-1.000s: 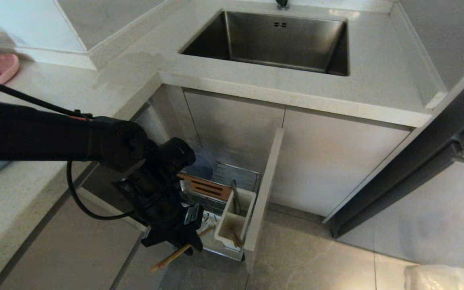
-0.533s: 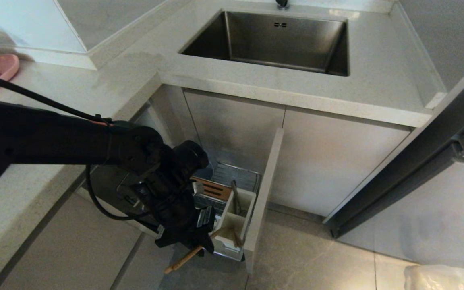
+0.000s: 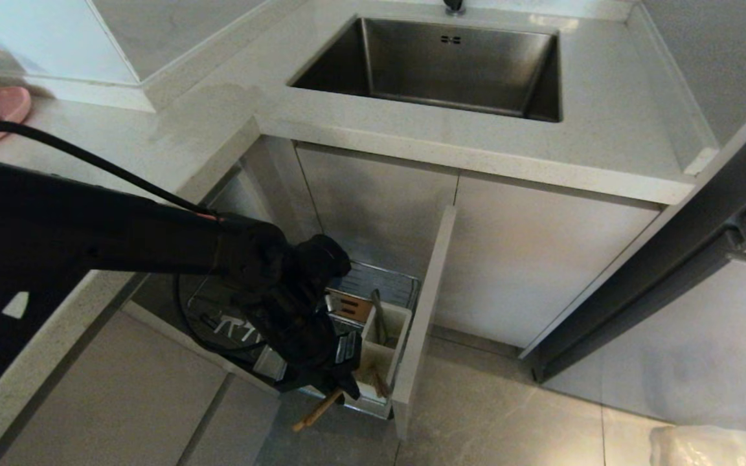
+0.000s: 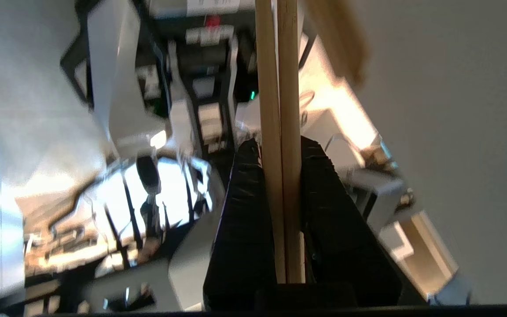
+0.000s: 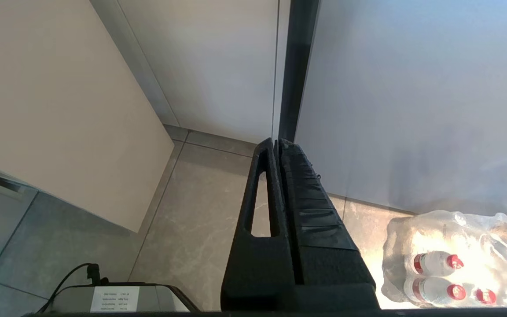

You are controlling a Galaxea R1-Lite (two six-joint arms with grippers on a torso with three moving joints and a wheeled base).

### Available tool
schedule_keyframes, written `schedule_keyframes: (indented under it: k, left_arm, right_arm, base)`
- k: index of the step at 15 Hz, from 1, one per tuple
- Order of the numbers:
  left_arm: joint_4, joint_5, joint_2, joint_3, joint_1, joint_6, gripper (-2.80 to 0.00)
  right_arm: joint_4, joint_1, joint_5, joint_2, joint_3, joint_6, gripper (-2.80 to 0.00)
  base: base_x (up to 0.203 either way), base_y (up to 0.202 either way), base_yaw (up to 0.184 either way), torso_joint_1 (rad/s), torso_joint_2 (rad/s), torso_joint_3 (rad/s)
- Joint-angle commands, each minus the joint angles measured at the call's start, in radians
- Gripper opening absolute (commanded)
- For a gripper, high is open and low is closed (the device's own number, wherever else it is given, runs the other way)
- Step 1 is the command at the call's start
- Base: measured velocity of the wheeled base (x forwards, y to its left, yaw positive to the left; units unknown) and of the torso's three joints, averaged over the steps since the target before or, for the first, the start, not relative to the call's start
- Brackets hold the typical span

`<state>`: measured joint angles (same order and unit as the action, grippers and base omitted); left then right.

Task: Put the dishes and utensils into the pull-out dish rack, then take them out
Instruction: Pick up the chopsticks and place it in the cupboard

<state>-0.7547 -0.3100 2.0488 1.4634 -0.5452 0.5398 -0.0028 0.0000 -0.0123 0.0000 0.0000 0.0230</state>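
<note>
The pull-out dish rack (image 3: 383, 279) holds a white utensil cup (image 3: 383, 353) beside its wooden bar (image 3: 351, 305).

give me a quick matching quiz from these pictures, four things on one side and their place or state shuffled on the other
1. light-brown wooden chopsticks
2. slim silver metal utensil
3. right gripper
4. pink plate

a. shut, holding nothing
b. on the countertop
c. clamped in the left gripper
d. standing in the white utensil cup

Pairs: 1-c, 2-d, 3-a, 4-b
</note>
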Motion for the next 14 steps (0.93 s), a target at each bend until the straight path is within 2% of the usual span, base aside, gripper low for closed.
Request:
schedule_keyframes:
  k: [1, 14]
  left_arm:
    - [0.018, 0.004, 0.033, 0.003, 0.001, 0.003, -2.80]
    - [0.110, 0.017, 0.130, 0.050, 0.031, 0.000, -2.80]
  right_arm:
    - [0.000, 0.000, 0.000, 0.002, 0.000, 0.000, -2.80]
    - [0.000, 0.000, 0.000, 0.002, 0.000, 0.000, -2.80]
  base:
    - [0.000, 0.000, 0.000, 0.000, 0.00, 0.000]
    - [0.000, 0.000, 0.000, 0.000, 0.00, 0.000]
